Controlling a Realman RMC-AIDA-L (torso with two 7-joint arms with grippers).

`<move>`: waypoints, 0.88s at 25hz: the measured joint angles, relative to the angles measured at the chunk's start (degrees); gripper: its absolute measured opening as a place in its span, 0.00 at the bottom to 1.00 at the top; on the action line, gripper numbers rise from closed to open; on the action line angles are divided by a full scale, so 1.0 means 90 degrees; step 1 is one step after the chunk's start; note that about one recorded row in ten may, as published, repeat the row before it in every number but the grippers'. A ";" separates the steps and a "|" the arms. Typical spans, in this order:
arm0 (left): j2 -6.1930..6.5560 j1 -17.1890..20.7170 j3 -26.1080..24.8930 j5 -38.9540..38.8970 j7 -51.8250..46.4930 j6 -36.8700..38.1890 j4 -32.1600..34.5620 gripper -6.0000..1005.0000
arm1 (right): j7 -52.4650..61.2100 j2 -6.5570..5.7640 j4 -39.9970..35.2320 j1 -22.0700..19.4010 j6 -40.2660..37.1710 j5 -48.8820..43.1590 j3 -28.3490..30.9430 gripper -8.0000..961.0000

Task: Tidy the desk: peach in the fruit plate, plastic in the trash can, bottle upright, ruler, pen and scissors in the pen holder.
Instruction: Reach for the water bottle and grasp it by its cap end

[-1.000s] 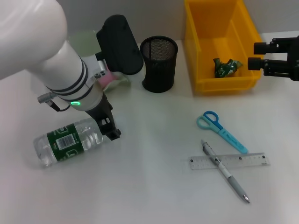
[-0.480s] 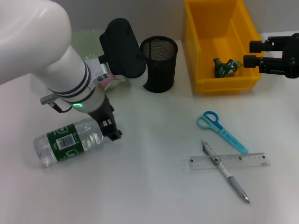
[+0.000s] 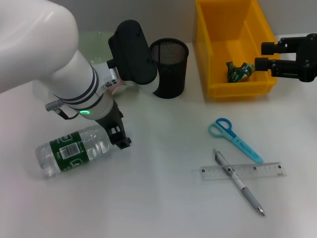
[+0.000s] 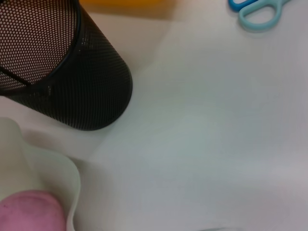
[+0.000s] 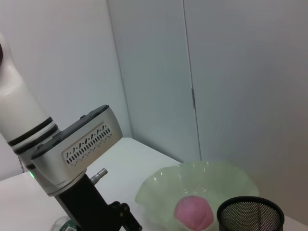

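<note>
The clear bottle (image 3: 74, 150) with a green label lies on its side at the front left. The peach (image 5: 193, 213) sits in the pale green fruit plate (image 5: 159, 187); it also shows in the left wrist view (image 4: 29, 211). The green plastic (image 3: 240, 70) lies in the yellow trash can (image 3: 213, 59). Blue scissors (image 3: 233, 138), a clear ruler (image 3: 257, 170) and a pen (image 3: 240, 184) lie at the front right, the pen across the ruler. My left gripper (image 3: 131, 54) hangs in front of the plate and the black mesh pen holder (image 3: 169, 69). My right gripper (image 3: 265, 56) is open and empty at the can's right wall.
My left gripper (image 3: 118, 135) sits close to the bottle's cap end. The white desk (image 3: 163, 198) stretches bare between the bottle and the stationery.
My right gripper has moved left toward the trash can's right wall. My left gripper has shifted slightly right toward the pen holder. The objects have not moved.
</note>
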 joint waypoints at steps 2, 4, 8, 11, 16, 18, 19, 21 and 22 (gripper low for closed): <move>0.0000 0.0002 0.0008 0.0000 -0.0023 0.0000 -0.0005 0.68 | 0.0000 0.0006 0.0000 0.0025 0.0003 -0.0034 -0.0003 0.54; 0.0000 0.0002 0.0034 0.0000 -0.0063 0.0000 -0.0010 0.68 | -0.0004 0.0008 0.0000 0.0031 0.0004 -0.0043 -0.0005 0.54; 0.0000 -0.0001 0.0091 -0.0001 -0.0132 0.0002 -0.0011 0.68 | -0.0052 0.0008 0.0044 0.0058 0.0005 -0.0047 -0.0005 0.54; 0.0000 -0.0001 0.0188 -0.0001 -0.0186 0.0001 0.0018 0.60 | -0.0072 0.0009 0.0105 0.0093 0.0011 -0.0050 -0.0006 0.54; 0.0000 -0.0001 0.0271 -0.0003 -0.0239 -0.0021 0.0039 0.53 | -0.0075 0.0006 0.0127 0.0111 0.0032 -0.0053 -0.0005 0.54; 0.0000 0.0000 0.0294 -0.0012 -0.0241 -0.0035 0.0045 0.52 | -0.0076 0.0005 0.0127 0.0116 0.0033 -0.0053 -0.0006 0.54; 0.0000 0.0001 0.0313 -0.0019 -0.0244 -0.0044 0.0056 0.51 | -0.0077 0.0004 0.0127 0.0120 0.0033 -0.0053 -0.0006 0.54; 0.0000 0.0013 0.0360 -0.0033 -0.0265 -0.0053 0.0096 0.50 | -0.0078 -0.0002 0.0127 0.0122 0.0034 -0.0053 -0.0005 0.54; 0.0000 0.0018 0.0390 -0.0037 -0.0284 -0.0054 0.0120 0.49 | -0.0078 -0.0004 0.0127 0.0123 0.0034 -0.0053 -0.0006 0.54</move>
